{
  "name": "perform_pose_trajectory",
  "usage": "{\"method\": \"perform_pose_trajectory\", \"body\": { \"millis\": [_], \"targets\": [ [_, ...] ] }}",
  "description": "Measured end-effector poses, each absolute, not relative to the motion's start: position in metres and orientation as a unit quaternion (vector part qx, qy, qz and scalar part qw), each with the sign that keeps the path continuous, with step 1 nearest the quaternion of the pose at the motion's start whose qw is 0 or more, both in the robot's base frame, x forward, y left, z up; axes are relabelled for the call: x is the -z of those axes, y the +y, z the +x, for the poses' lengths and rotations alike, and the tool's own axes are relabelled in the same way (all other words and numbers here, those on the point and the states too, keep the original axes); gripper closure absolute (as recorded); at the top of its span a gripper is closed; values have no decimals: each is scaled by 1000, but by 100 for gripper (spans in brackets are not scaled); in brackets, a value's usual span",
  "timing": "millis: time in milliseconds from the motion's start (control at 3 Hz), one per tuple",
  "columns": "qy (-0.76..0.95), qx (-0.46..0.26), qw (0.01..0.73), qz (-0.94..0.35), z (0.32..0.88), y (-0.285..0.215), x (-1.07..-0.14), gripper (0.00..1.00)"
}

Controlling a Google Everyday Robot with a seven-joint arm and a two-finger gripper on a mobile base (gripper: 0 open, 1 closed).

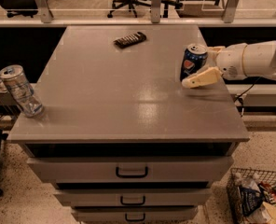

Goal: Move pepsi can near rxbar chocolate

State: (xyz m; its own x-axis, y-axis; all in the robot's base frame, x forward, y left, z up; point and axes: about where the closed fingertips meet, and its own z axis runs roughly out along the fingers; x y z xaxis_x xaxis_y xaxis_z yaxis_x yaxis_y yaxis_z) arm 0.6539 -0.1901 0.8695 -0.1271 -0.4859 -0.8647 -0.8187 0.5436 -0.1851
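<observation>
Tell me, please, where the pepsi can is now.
In the camera view the pepsi can stands upright by the right edge of the table, the open gripper straddling it, right of the rxbar chocolate at the back.

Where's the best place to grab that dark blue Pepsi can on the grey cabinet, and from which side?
Grip the dark blue pepsi can mid-body, across its round wall, since it stands upright. Come in level from the view's right: the gripper is there, open jaws straddling the can.

An office workspace.
Rolling office chairs (128, 1) stand beyond a railing behind the grey drawer cabinet (128, 106). The gripper (198, 66), fingers apart, reaches over the cabinet's right edge at the pepsi can (193, 59).
</observation>
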Motion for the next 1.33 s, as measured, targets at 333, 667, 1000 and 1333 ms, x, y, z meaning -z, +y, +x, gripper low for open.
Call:
{"method": "perform_pose_trajectory", "body": {
  "millis": [333, 667, 1000, 1333],
  "targets": [
    [729, -196, 502, -422, 659, -187, -871, 40],
    [724, -202, 517, -410, 662, -190, -879, 64],
    [712, -188, 535, -414, 664, -200, -902, 86],
    [711, -189, 534, -416, 665, -197, -901, 100]
  ]
}}
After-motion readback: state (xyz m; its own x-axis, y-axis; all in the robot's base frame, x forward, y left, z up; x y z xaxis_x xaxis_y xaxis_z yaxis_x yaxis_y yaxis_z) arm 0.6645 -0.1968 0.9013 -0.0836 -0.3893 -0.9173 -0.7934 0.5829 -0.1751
